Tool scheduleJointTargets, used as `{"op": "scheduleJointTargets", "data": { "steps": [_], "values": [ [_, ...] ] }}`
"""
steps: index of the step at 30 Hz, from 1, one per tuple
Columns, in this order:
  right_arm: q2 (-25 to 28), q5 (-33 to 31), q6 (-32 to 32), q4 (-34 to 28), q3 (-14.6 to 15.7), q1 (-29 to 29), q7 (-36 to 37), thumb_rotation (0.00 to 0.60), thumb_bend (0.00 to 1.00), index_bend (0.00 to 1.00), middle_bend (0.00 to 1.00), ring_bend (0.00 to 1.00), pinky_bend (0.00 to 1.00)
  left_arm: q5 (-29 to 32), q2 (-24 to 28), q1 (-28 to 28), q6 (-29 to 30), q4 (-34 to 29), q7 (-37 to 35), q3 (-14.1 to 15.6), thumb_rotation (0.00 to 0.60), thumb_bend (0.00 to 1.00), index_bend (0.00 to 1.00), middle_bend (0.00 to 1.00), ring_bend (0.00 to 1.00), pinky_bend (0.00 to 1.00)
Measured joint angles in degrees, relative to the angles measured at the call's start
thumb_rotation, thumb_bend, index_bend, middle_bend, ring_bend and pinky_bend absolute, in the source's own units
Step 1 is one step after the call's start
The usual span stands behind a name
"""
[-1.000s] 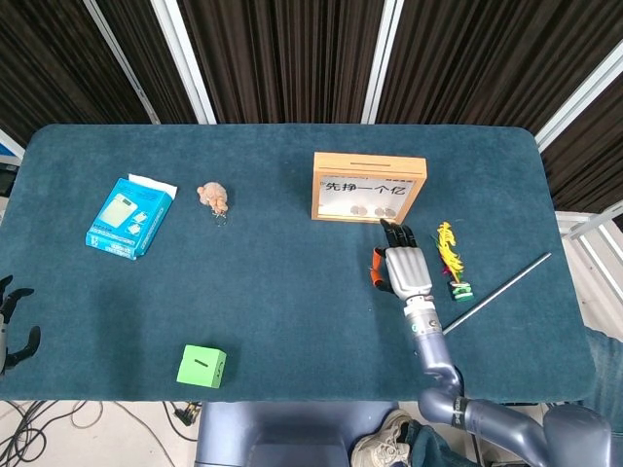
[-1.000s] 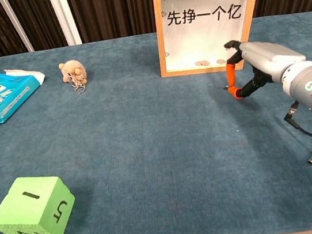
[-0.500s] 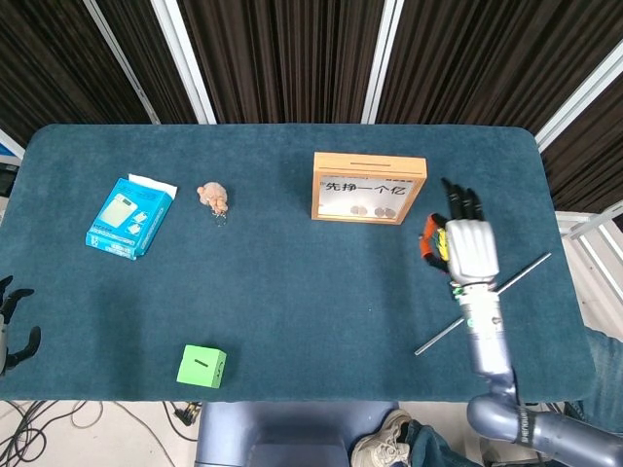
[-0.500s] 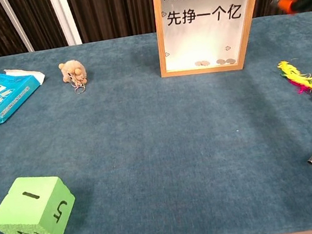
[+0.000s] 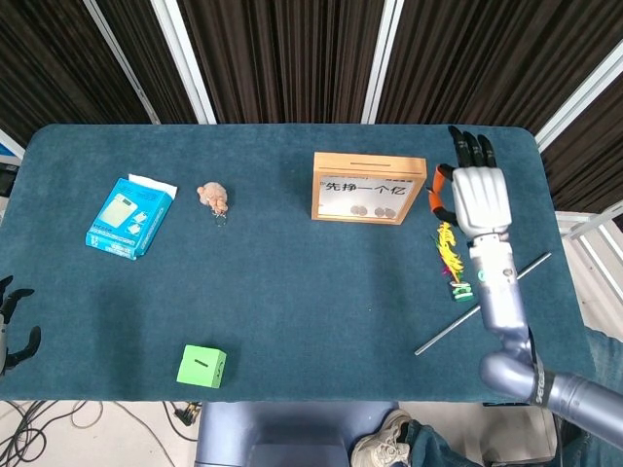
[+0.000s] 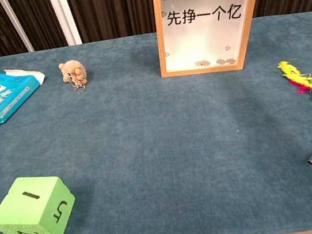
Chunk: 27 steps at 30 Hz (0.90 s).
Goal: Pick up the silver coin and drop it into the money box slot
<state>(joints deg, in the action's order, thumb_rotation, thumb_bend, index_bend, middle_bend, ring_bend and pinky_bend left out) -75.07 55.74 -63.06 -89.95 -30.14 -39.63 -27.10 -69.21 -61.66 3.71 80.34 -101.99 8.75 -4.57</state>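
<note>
While the right hand [image 5: 475,195] hangs raised just to the right of the wooden-framed money box with the clear front [image 5: 368,189], its dark fingers [image 5: 470,148] are stretched straight toward the far edge of the table and lie close side by side, the orange thumb [image 5: 439,193] tucked at the side facing the box. Nothing shows between thumb and fingers from above, but whether anything is pinched there I cannot tell. The chest view does not catch this hand at all. Over at the near left edge, the left hand [image 5: 12,321] sits low, only its dark fingertips showing, spread apart and holding nothing.

Now the silver coin: four small round coins [image 6: 214,62] lie in a row on the floor of the money box, behind the glass, and I cannot tell which of them is the silver one. The slot [image 5: 369,162] is a thin dark line along the box's top edge.

Elsewhere on the dark teal felt table [image 5: 292,292]: a yellow and pink feather toy with a green end [image 6: 307,84] lies right of the box, a thin grey metal rod [image 5: 483,304] lies slantwise near it, a blue and white rectangular packet [image 5: 130,216] sits at the far left, a small tan plush keyring [image 6: 73,73] is near it, and a bright green foam cube with black marks [image 6: 33,210] sits at the near left.
</note>
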Motion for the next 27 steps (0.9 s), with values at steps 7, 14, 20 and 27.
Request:
{"op": "scheduleJointTargets", "data": {
  "steps": [7, 14, 20, 27],
  "values": [
    [1.42, -6.95, 7.68, 5.86, -1.51, -7.08, -2.38, 0.600, 0.60, 0.66, 0.02, 0.00, 0.00, 0.73, 0.26, 0.16, -0.63, -0.11, -0.55, -0.19, 0.600, 0.42, 0.24, 0.02, 0.04, 0.10],
    [3.39, -16.86, 16.86, 8.88, -2.05, -12.87, -3.81, 0.600, 0.60, 0.66, 0.02, 0.00, 0.00, 1.63, 0.57, 0.41, -1.35, -0.24, -0.68, -0.41, 0.600, 0.42, 0.24, 0.02, 0.04, 0.10],
    [5.30, -30.23, 23.80, 14.06, -0.13, -20.80, -6.86, 0.600, 0.60, 0.66, 0.02, 0.00, 0.00, 2.79, 0.73, 0.76, -2.09, -0.54, -0.47, -0.65, 0.600, 0.42, 0.24, 0.02, 0.04, 0.10],
    [6.36, -44.60, 29.64, 20.76, 3.00, -29.38, -8.91, 0.600, 0.61, 0.66, 0.02, 0.00, 0.00, 3.53, 1.05, 1.12, -2.80, -0.89, 0.01, -0.64, 0.600, 0.42, 0.24, 0.02, 0.04, 0.09]
  ]
}}
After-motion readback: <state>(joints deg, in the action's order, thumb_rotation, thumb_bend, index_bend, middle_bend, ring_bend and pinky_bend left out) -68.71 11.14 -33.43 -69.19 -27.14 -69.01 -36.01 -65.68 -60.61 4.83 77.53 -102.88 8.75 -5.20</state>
